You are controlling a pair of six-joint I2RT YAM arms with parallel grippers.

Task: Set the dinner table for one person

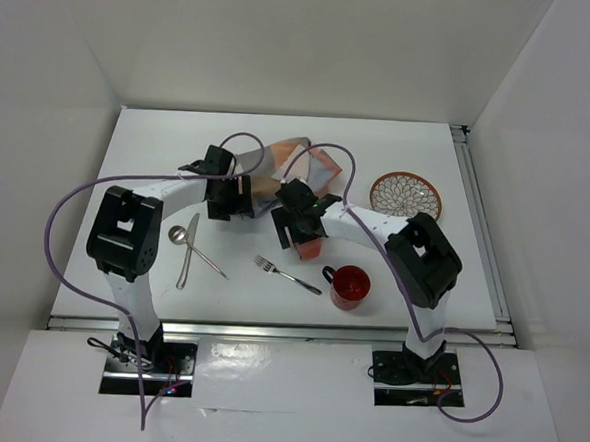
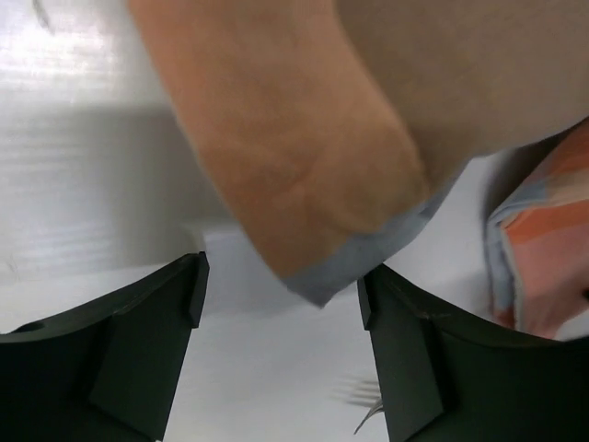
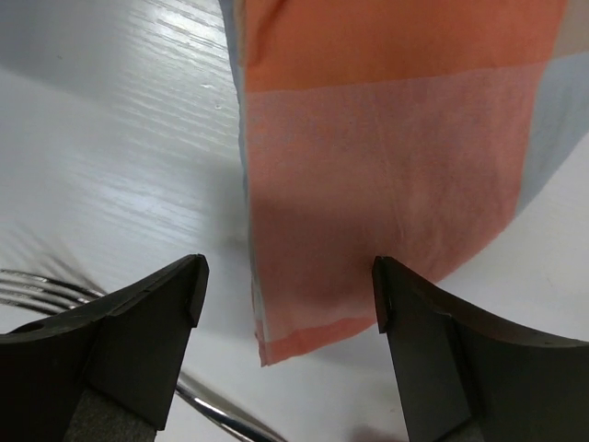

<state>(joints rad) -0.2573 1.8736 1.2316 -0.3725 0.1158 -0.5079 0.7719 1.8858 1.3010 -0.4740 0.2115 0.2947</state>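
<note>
The dinner table (image 1: pixel 159 153) is the large white top. A crumpled orange-blue-grey checked placemat (image 1: pixel 282 160) lies at its middle back. My left gripper (image 1: pixel 231 195) is open over the cloth's left corner (image 2: pixel 304 166), which hangs between the jaws ungripped. My right gripper (image 1: pixel 300 224) is open over an orange corner (image 3: pixel 368 166) of the cloth, which lies between the jaws. A fork (image 1: pixel 288 274), a spoon (image 1: pixel 178 236) and a knife (image 1: pixel 187 251) lie in front. A patterned plate (image 1: pixel 406 195) sits at the right. A red mug (image 1: pixel 351 286) stands at the front right.
The fork's tines show in the left wrist view (image 2: pixel 368 396) and the right wrist view (image 3: pixel 37 287), close below the grippers. White walls enclose the table on three sides. An aluminium rail (image 1: pixel 485 223) runs along the right edge.
</note>
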